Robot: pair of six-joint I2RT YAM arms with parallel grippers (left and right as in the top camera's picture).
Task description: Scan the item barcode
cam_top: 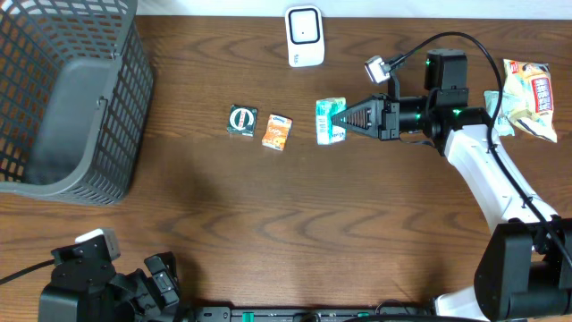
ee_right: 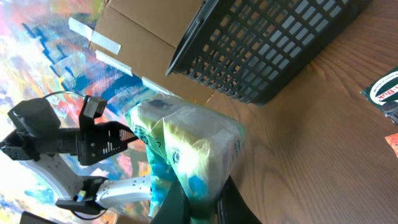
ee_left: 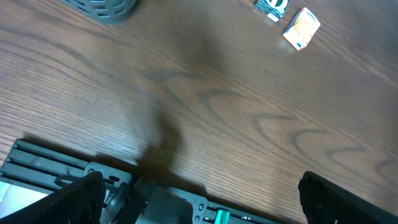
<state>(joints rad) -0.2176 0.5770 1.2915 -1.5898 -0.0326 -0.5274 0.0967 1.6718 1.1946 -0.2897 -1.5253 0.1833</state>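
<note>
My right gripper (cam_top: 340,118) is shut on a green-and-white plastic packet (cam_top: 330,121), pinching it by one end just above the table's middle. In the right wrist view the packet (ee_right: 186,146) fills the centre, its lower end squeezed between the dark fingers of the gripper (ee_right: 202,194). No barcode shows on the faces I see. A white scanner (cam_top: 304,36) stands at the far edge, apart from the packet. My left gripper (cam_top: 161,273) rests at the near left edge, open, and in the left wrist view the gripper (ee_left: 202,196) has nothing between its fingers.
A dark mesh basket (cam_top: 63,98) stands at the far left. A square dark green item (cam_top: 241,120) and an orange packet (cam_top: 277,131) lie left of the held packet. A chips bag (cam_top: 532,97) lies at the right edge.
</note>
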